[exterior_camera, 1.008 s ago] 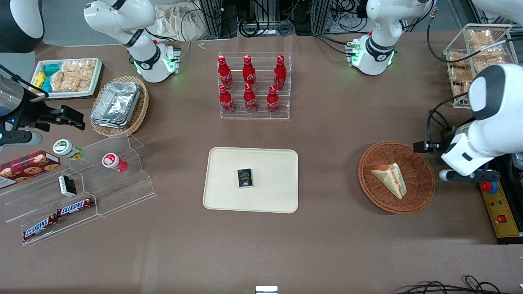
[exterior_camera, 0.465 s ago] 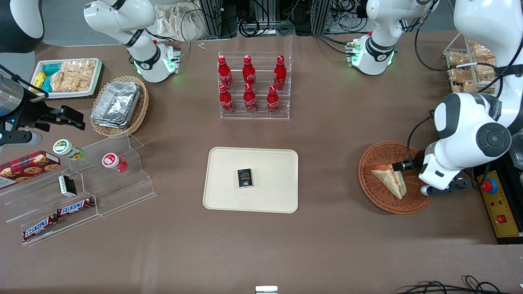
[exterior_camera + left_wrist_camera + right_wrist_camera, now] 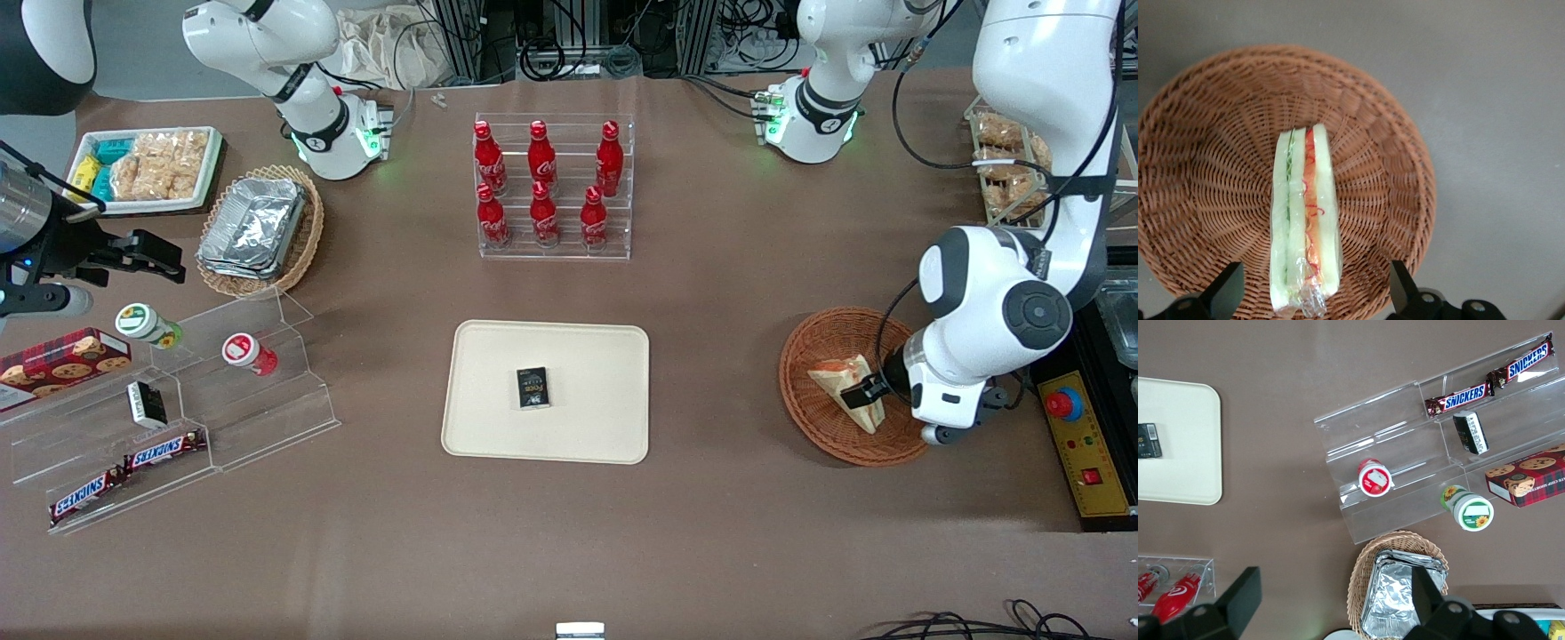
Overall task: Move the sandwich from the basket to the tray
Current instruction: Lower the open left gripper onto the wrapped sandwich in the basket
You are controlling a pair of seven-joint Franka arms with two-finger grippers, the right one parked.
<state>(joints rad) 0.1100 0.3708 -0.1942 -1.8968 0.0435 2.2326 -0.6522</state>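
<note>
Status: approach stage, transfer not started.

Tray [image 3: 498,427] sits mid-bench and carries only a small dark box [image 3: 532,388]; no sandwich is on it yet. Toward the working arm's end of the bench, the basket [image 3: 822,333] holds the sandwich [image 3: 840,384], resting on edge on the weave with its red and green filling line facing up. Tool [image 3: 1311,297] hangs over the basket with its fingers spread wide, one to either side of the sandwich's wrapped end and touching nothing. By my judgement, descent, grip, lift, carry to the tray and release all remain.
</note>
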